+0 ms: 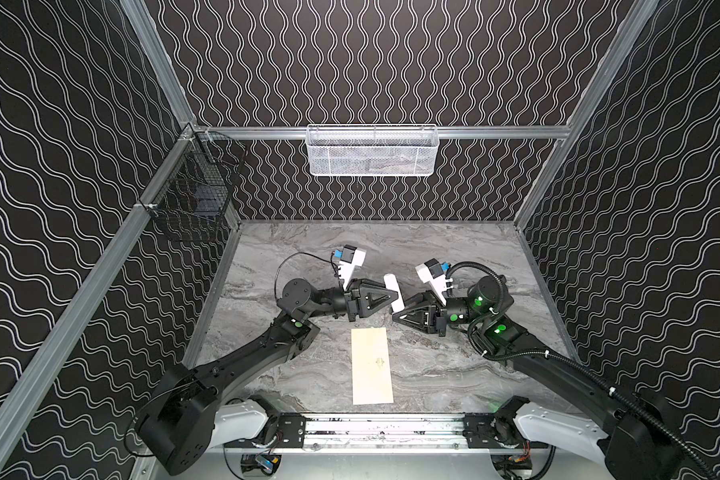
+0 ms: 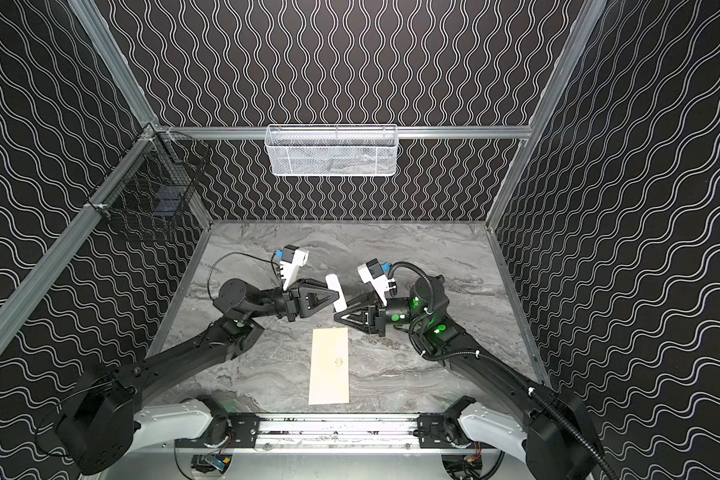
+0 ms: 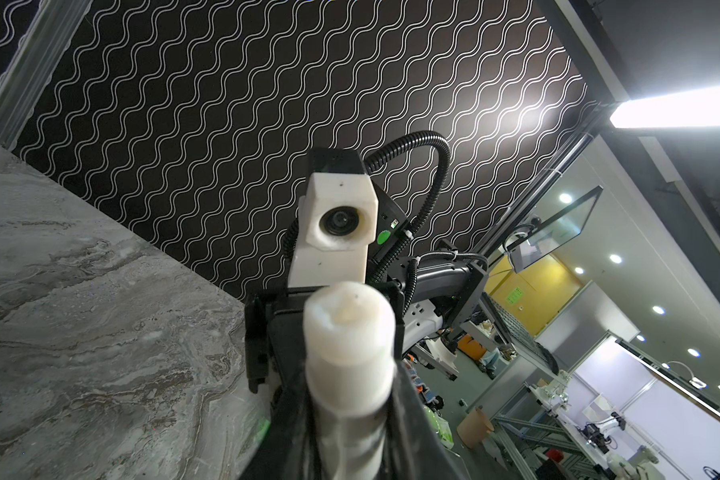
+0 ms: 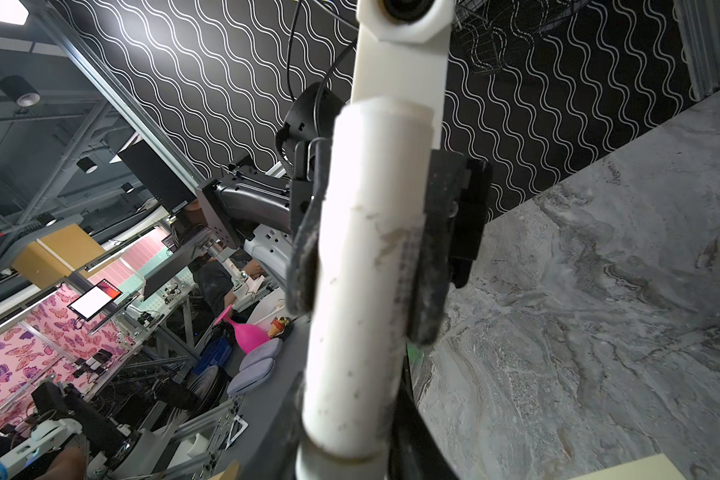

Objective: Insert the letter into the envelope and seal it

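Both arms come in from the front rail with their elbows pushed out wide. Their wrists bend inward, so the two pincers end up nose to nose over the middle of the tabletop (image 1: 454,374).

The left pincer (image 1: 396,296) is level and pointing right, clamped around the middle of a white stick (image 1: 390,286) that sits crosswise in it. From the right wrist cam you can see its dark fingers (image 4: 433,249) pressed on both sides of the stick (image 4: 371,249).

The right pincer (image 1: 395,313) points back the other way, tilted a bit, and looks closed in on the stick's near end. So both of them have hold of the same stick, up off the surface.

The envelope (image 1: 371,365) isn't being touched by anything. It lies flat on the tabletop between the arms, long side running front to back and emblem side up, with its far short edge just short of the pincers. Same story in both top views (image 2: 329,365).
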